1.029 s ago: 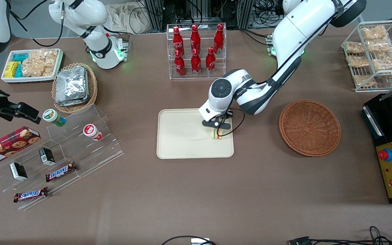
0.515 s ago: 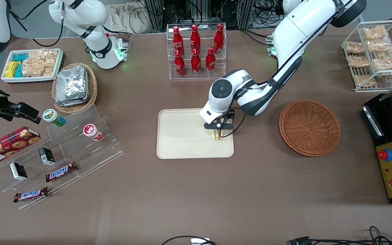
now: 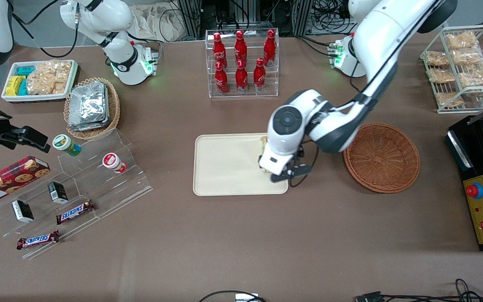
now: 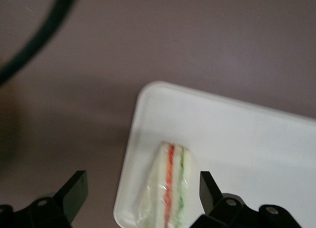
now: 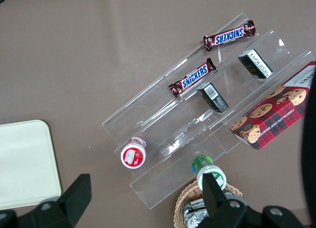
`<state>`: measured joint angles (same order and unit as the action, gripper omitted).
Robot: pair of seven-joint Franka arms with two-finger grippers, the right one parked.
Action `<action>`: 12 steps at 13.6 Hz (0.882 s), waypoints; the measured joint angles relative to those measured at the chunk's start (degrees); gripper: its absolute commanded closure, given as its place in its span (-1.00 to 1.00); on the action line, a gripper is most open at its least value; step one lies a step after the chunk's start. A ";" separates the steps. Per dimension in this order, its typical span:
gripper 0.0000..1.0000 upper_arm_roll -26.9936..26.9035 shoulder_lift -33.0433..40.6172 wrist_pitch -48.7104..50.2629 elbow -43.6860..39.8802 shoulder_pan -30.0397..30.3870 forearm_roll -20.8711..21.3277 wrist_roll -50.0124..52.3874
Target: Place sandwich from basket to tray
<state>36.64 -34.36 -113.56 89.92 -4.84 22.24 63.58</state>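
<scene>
Cream-beige plastic, the tray [image 3: 224,165] carries the wrapped sandwich [image 4: 168,188] near its corner at the working arm's end, pale bread with a red and a green stripe of filling. Above it hangs the left gripper [image 4: 140,201], its fingers [image 4: 74,191] spread wide to either side of the sandwich, touching nothing. Nearby, toward the working arm's end, sits the reddish-brown wicker basket [image 3: 382,157].
</scene>
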 measured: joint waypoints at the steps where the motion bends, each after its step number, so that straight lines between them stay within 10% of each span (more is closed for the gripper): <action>1: -1.00 -0.02 0.54 0.59 -0.65 2.09 0.00 0.00; 12: -1.00 0.01 11.06 5.94 -1.21 17.17 -5.13 -5.75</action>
<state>36.66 -23.30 -107.63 88.72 12.34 17.11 57.83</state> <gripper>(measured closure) 0.000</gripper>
